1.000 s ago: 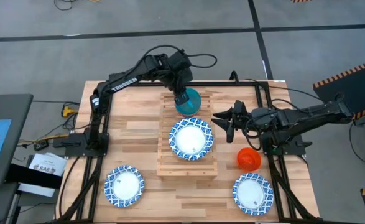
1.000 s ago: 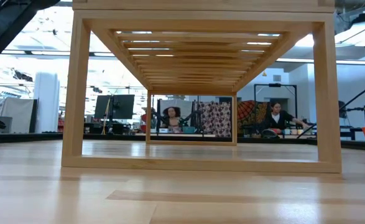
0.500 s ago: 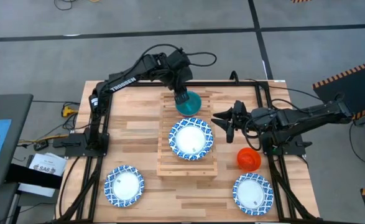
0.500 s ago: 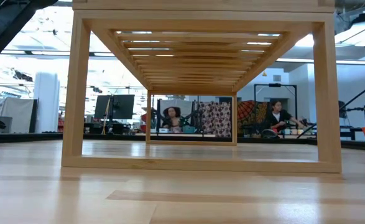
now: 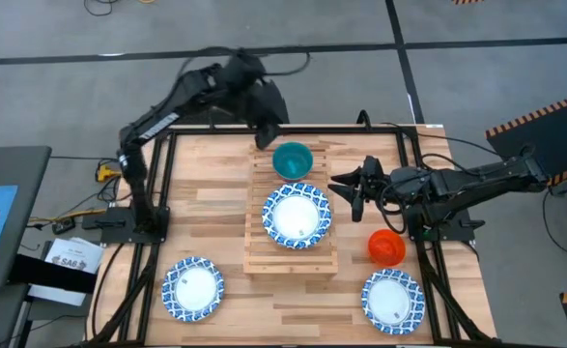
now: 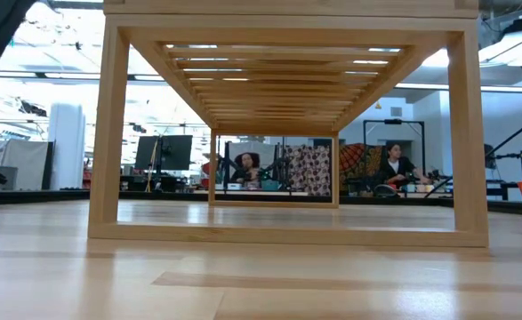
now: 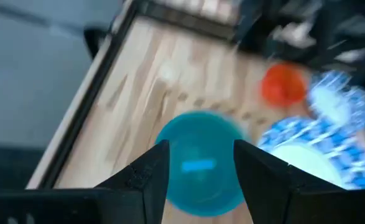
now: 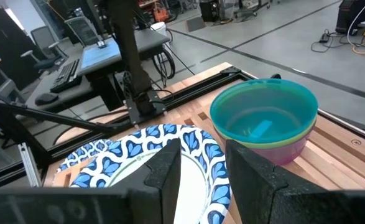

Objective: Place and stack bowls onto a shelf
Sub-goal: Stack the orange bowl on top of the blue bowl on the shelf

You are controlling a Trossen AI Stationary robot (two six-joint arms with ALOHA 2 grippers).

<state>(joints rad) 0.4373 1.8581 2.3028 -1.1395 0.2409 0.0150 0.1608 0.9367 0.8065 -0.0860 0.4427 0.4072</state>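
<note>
The shelf [image 5: 264, 253] of pale slats stands mid-table; the low view shows its frame [image 6: 109, 133]. At its far end sits a teal bowl [image 5: 292, 159], nested in a yellow and a purple bowl [image 8: 275, 152]. A blue-patterned plate [image 5: 297, 215] rests on the slats just nearer. My left gripper [image 5: 267, 121] hovers open beyond the teal bowl [image 7: 201, 163], apart from it. My right gripper [image 5: 346, 193] waits open at the shelf's right side, touching nothing. A red bowl [image 5: 386, 247] lies on the table to the right.
Two more blue-patterned plates lie near the front edge, one left [image 5: 193, 288] and one right [image 5: 393, 300]. A black frame [image 5: 162, 184] runs along the table's sides. People sit in the room behind the table [image 6: 394, 169].
My left gripper has opened and let go of the teal bowl, then risen and drawn back toward the table's far edge. The teal bowl has stayed on the stack at the shelf's far end.
</note>
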